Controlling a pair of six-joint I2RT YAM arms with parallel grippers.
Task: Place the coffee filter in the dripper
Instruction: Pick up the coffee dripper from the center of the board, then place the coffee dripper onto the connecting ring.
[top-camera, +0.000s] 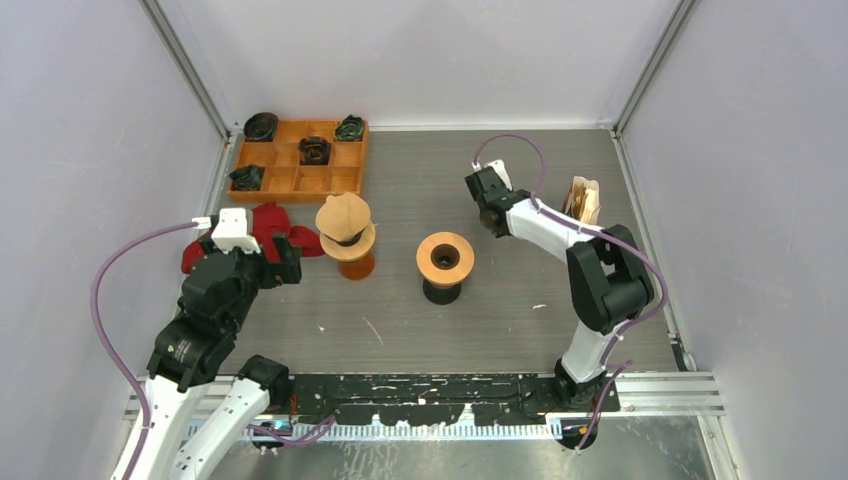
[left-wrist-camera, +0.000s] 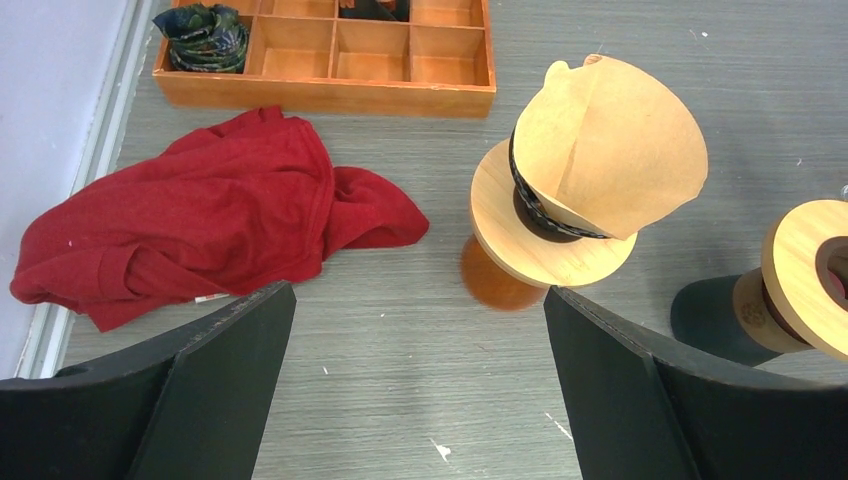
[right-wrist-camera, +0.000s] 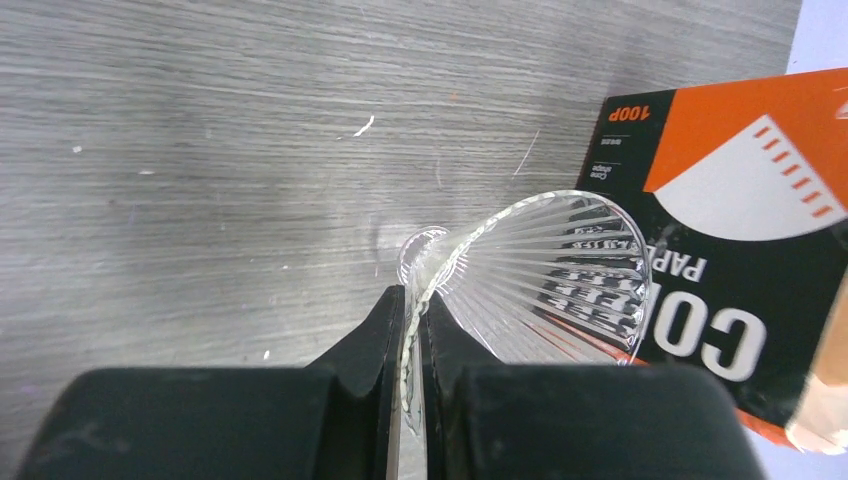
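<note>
- landmark: we're placing everything off the empty round wooden ring stand on a black foot (top-camera: 445, 260), mid grey surface (top-camera: 520, 310).
- right hand (right-wrist-camera: 413, 305): behind and to the right of the empty stand. It's pinched down to a sliver on the thin edge of a clear ribbed cone dripper (right-wrist-camera: 540, 270), nothing else in it.
- left hand (left-wrist-camera: 418, 300): well to the left of the empty stand, fingers wide apart, holding nothing.
- filter: a brown paper cone filter (left-wrist-camera: 610, 150) sits in a second wooden ring stand (left-wrist-camera: 495, 215) just left of the empty stand.
- filter pointing: tip down in the ring, mouth up. Long axis is near upright, leaning a bit.
- spare filters: an orange and black filter box (right-wrist-camera: 720, 200) is right of and behind the empty stand, just past the right hand.
- clear dripper axis: lying sideways across the wrist view, wide mouth toward the box. We can't tell if it rests on the surface.
- nearer arm: left for the seated filter, right for the box.
- our guess: the clear dripper has to come upright, mouth up, before any filter drops in.
</note>
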